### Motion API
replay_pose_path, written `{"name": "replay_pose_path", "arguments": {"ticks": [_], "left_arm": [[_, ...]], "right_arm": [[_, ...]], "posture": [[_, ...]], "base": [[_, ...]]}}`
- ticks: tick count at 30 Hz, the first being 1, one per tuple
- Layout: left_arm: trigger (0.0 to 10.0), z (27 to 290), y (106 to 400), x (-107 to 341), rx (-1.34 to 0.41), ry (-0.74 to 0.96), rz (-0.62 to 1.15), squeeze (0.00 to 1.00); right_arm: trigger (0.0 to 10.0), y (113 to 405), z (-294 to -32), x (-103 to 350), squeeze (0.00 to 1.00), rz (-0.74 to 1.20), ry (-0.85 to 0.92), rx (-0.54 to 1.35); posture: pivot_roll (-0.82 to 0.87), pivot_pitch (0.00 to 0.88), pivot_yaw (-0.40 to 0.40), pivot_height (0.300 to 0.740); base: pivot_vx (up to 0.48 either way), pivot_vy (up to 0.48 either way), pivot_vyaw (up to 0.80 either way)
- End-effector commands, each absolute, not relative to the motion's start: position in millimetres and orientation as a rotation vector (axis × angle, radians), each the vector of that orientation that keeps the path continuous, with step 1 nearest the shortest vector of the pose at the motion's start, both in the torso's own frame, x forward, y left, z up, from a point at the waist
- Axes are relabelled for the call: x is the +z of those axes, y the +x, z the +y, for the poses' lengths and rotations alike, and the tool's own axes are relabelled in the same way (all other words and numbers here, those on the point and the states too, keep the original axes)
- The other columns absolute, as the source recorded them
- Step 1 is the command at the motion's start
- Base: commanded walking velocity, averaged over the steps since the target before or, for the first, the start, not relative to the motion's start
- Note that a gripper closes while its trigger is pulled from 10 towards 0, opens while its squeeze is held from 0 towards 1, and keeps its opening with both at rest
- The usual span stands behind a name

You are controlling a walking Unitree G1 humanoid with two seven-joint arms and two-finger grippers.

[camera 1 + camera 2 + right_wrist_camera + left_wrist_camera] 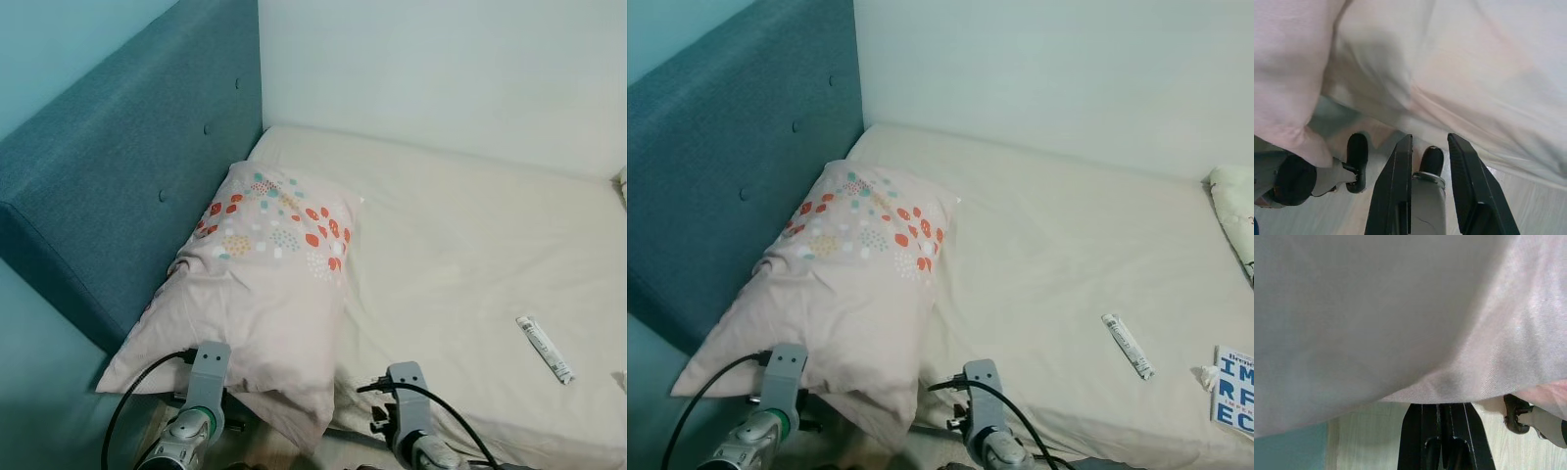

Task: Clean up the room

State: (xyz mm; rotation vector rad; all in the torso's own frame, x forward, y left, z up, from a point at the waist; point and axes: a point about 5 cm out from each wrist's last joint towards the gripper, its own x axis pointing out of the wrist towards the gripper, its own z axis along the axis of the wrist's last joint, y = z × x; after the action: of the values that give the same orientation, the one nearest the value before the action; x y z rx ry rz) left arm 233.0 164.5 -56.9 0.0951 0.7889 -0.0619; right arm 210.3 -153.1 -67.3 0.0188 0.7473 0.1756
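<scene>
pillow (265,294) at bed (460,245) head-end corner, long axis along headboard (127,176) | tube (545,349) nr bed's front edge, diagonal, label unreadable | L gripper (1442,428) fingers together under pillow | R gripper (1430,181) fingers apart, empty

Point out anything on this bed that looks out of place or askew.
The pillow lies skewed, its near corner hanging off the mattress edge. A small white tube lies loose on the sheet, and a blue-lettered package sits at the bed's right edge.
</scene>
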Motion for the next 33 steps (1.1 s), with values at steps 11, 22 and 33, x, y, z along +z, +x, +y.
{"name": "replay_pose_path", "arguments": {"ticks": [11,22,33], "left_arm": [[10.0,163.1,225.4,-62.4,-0.058,0.087,0.822,0.0],[10.0,161.8,227.8,-61.1,-0.06,0.086,0.816,0.0],[10.0,159.0,230.3,-59.5,-0.06,0.081,0.806,0.0]], "right_arm": [[10.0,207.6,-151.9,-69.3,0.0,0.764,0.033,0.166],[10.0,210.4,-153.6,-67.3,0.0,0.749,0.038,0.164],[10.0,208.5,-155.2,-69.0,0.0,0.774,0.057,0.16]], "posture": [[0.08,0.013,0.021,0.74],[0.08,0.011,0.021,0.74],[0.08,0.01,0.021,0.74]], "base": [[0.0,0.0,0.0],[0.0,0.0,0.0],[0.0,0.0,0.0]]}}
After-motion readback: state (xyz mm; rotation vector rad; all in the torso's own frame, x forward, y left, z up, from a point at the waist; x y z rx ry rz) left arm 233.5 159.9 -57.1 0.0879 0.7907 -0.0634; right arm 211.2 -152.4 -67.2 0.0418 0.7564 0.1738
